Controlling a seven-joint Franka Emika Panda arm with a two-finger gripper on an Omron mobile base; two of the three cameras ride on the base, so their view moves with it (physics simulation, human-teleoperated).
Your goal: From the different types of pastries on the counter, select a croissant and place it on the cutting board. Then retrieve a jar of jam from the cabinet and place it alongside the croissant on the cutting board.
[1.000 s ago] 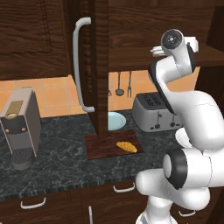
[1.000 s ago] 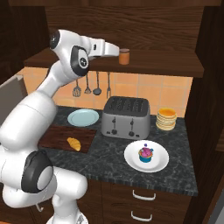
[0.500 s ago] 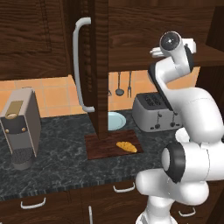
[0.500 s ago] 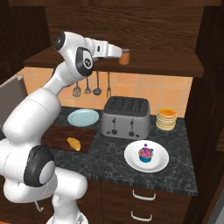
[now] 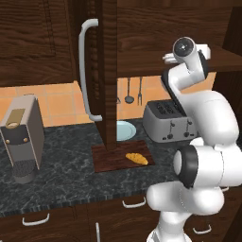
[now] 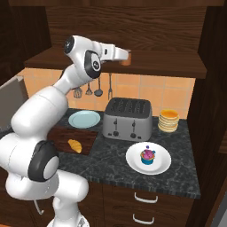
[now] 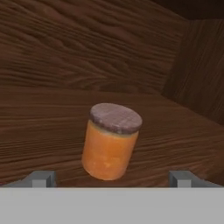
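Croissant (image 6: pixel 74 146) lies on the cutting board (image 6: pixel 84 135) at the lower left of the right base view, so the first half of the task looks done and the board waits for the jam. Cupcake (image 6: pixel 147 156) on its white plate (image 6: pixel 162 164) and the stack of tan rounds (image 6: pixel 168 120) sit right of the toaster (image 6: pixel 127 119) on the counter (image 6: pixel 111 162), presumably left there as the unwanted pastries. The arm reaches to the top centre of that view, into the cabinet (image 6: pixel 168 62), because the jar of jam (image 7: pixel 110 141) stands upright on its shelf. In the hand view the gripper (image 7: pixel 113 178) is spread wide and holds nothing; its two fingertips (image 7: pixel 41 178) rise at the bottom corners. The jar sits just above and between them, centre frame, near but apparently not yet inside the jaws.
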